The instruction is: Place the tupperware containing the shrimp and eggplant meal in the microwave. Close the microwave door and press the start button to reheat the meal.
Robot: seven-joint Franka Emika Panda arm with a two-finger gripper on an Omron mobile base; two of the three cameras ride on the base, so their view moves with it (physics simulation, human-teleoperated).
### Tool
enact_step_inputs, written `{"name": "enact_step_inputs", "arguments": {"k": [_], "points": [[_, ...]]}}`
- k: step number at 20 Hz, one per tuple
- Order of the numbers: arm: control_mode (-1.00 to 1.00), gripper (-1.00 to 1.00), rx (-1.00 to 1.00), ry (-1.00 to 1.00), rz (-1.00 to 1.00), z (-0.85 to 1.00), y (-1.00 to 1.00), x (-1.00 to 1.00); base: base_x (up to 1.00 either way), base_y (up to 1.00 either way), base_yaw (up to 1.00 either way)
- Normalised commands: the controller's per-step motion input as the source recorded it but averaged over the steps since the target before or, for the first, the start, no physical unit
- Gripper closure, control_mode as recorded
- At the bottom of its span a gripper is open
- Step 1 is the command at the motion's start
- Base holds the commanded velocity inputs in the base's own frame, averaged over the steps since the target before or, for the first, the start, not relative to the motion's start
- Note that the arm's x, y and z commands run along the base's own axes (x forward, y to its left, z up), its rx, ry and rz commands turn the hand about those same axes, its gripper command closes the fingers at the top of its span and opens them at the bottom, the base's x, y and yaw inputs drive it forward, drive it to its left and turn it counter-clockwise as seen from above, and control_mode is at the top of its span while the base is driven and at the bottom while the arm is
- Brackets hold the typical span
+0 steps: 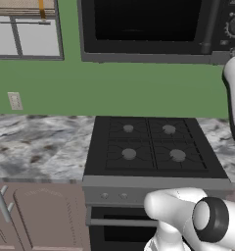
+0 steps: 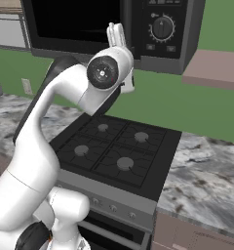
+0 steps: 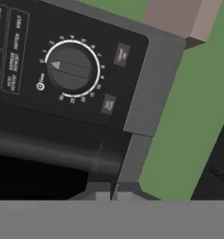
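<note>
Marbled counter (image 1: 36,142) runs either side of the black stove (image 2: 114,156) below me. Above it I see my gripper (image 2: 117,33) raised against the microwave (image 1: 153,29), fingers pressed together with nothing between them. Its door (image 2: 75,24) sits shut, the bar handle (image 3: 53,151) just past my fingertips and the dial panel (image 3: 72,70) beyond. Green wall (image 1: 139,93) lies behind.

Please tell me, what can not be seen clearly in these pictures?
- Tupperware and meal: behind the black window of the closed microwave door.
- Labels on the two buttons right of the dial, hand view: too blurred to read.
- Gripper, right base view: fingertips merge, contact with the microwave unclear.
</note>
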Motion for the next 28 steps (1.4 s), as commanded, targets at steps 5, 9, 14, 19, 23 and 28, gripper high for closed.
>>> {"name": "enact_step_inputs", "arguments": {"k": [5,9,14,19,23,28], "points": [[-1.0,1.0,0.04,0.0,0.01,0.03,-0.22,0.0,0.0,0.0,0.0],[-1.0,1.0,0.05,0.0,0.02,0.03,-0.25,0.0,0.0,0.0,0.0],[-1.0,1.0,0.01,0.0,0.05,0.0,-0.05,0.06,0.0,0.0,0.0],[-1.0,1.0,0.02,0.0,0.04,0.0,-0.03,0.14,0.0,0.0,0.0],[-1.0,1.0,0.01,0.0,0.01,0.06,-0.04,0.12,0.0,0.0,0.0],[-1.0,1.0,0.0,0.0,0.0,0.09,-0.07,0.12,0.0,0.0,0.0]]}}
